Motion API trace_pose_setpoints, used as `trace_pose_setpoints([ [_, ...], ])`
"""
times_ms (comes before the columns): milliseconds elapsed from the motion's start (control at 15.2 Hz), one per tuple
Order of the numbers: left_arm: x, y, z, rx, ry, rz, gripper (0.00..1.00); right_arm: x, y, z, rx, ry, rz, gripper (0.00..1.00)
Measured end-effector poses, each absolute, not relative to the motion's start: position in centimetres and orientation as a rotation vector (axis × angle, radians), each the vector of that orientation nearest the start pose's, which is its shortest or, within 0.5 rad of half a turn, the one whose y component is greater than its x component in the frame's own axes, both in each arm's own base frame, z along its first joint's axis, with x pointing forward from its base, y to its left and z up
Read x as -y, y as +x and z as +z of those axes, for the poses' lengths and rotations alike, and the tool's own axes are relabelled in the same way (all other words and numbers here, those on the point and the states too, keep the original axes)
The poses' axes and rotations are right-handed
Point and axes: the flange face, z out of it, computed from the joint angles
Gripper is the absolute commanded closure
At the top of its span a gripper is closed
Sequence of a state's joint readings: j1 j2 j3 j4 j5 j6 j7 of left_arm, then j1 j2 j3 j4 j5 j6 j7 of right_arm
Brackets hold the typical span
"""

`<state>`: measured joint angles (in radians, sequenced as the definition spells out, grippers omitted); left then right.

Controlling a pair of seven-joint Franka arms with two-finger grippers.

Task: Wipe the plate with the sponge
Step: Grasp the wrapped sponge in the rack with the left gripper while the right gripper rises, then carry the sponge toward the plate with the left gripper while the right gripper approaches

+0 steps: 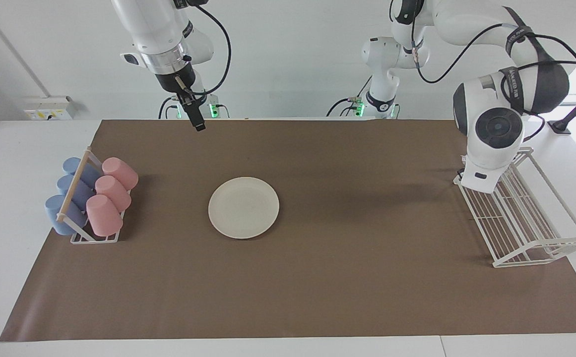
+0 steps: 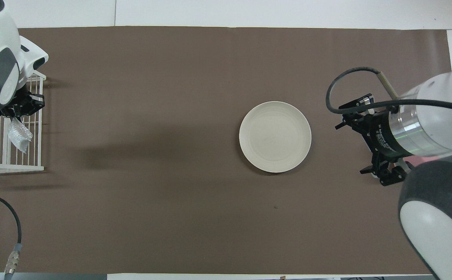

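clearly the left gripper (image 2: 17, 112), at the overhead frame's left edge, hangs gripping the sponge (image 2: 19, 134) at the wire rack (image 2: 0, 168); plate (image 2: 275, 136) lies mid-frame; right gripper (image 1: 197, 121) waits, state unclear.

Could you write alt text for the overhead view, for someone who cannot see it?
A cream plate lies alone on a brown mat. The left tool holds a glittery sponge at a white wire rack; the right tool waits beside the plate.

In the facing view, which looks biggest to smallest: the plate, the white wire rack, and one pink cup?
1. White wire rack, the largest.
2. Plate.
3. Pink cup, the smallest, though it lies tilted in its holder, so its full length may not show.
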<state>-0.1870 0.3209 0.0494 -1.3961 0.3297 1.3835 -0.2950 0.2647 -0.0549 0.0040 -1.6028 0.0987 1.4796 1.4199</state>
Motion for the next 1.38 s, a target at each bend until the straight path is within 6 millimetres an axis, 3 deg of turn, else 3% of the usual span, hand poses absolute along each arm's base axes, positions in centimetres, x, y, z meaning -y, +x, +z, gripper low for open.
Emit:
trace_pose_setpoints([
  [132,6.1,60.8,53.9,0.282,-2.897,0.369,1.0,-15.2,50.5,63.2,-1.694,-2.624,0.187,0.0],
  [197,5.7,60.3,55.6,0.327,-2.998,0.378,1.0,-15.4,50.4,63.2,-1.693,-2.627,0.189,0.0],
  [329,3.3,58.9,58.6,0.434,-3.198,0.433,1.0,-16.0,50.2,63.2,-1.712,-2.619,0.192,0.0],
  [461,1.7,58.1,59.8,0.498,-3.357,0.506,1.0,-16.2,50.1,63.1,-1.729,-2.612,0.194,0.0],
  [592,2.0,57.8,59.5,0.539,-3.508,0.6,1.0,-16.3,50.1,63.1,-1.739,-2.607,0.196,0.0],
  [856,4.5,56.5,56.9,0.623,-3.793,0.716,1.0,-16.3,50.0,63.1,-1.88,-2.515,0.195,0.0],
  [1119,6.3,52.5,53.8,0.703,-4.083,0.695,1.0,-17.2,50.1,63.4,-1.949,-2.438,0.165,0.0],
  [1251,8.4,50.3,52.7,0.668,-4.196,0.642,1.0,-18.6,49.9,63.6,-1.989,-2.385,0.144,0.0],
  [1382,11.9,48.4,52.0,0.56,-4.294,0.567,1.0,-20.2,49.4,63.7,-2.022,-2.352,0.138,0.0],
])
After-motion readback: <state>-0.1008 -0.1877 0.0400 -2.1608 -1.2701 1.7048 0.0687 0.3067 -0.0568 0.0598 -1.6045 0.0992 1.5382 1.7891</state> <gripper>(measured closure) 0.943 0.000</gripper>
